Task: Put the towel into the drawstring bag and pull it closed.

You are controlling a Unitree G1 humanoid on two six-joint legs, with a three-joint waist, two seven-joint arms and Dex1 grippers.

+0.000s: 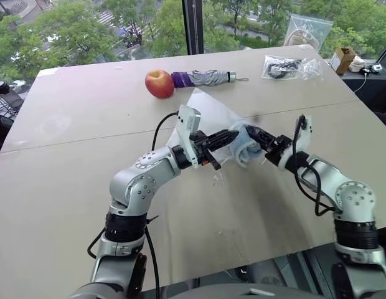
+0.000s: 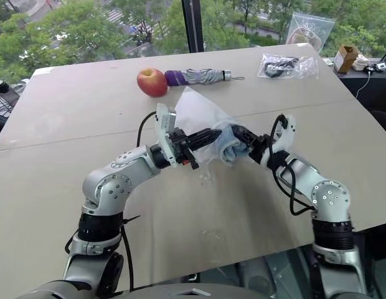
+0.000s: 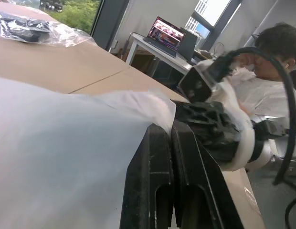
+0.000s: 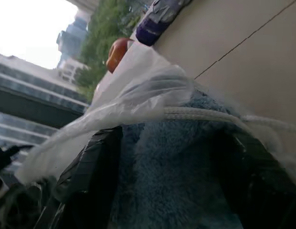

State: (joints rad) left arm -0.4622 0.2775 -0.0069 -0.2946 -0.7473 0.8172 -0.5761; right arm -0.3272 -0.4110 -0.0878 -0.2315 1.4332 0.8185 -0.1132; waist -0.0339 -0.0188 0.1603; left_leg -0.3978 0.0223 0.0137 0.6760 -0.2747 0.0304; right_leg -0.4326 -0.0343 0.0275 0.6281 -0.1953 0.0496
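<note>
Left end effector: the two black fingers are pressed together, and the thin white fabric of the drawstring bag is pinched between them at its edge; the tool is held above the middle of the worktop, pointing toward the right arm.
Right end effector: the fingers are spread apart, one on each side of the towel, as seen in the right wrist view; whether the fingers actually press on the cloth cannot be told.
Drawstring bag: held up off the worktop between the two arms, its thin white semi-transparent fabric rising toward the apple and the umbrella; a white cord is seen running across the mouth, over the towel.
Towel: light blue and fluffy, bunched at the mouth of the bag between the two end effectors; part of it is covered by the sheer fabric, part is seen bare below it.
Worktop: a pale beige surface with a seam running across it, set before large windows with trees outside.
Apple: red, lying at the far side of the worktop, right beside the purple end of the umbrella.
Umbrella: folded, grey and purple, lying flat just beside the apple.
Clear plastic bag: with black cables inside, lying near the far right corner, well apart from the arms.
Person: seated beyond the worktop, seen in the left wrist view, with a laptop open on a table behind.
</note>
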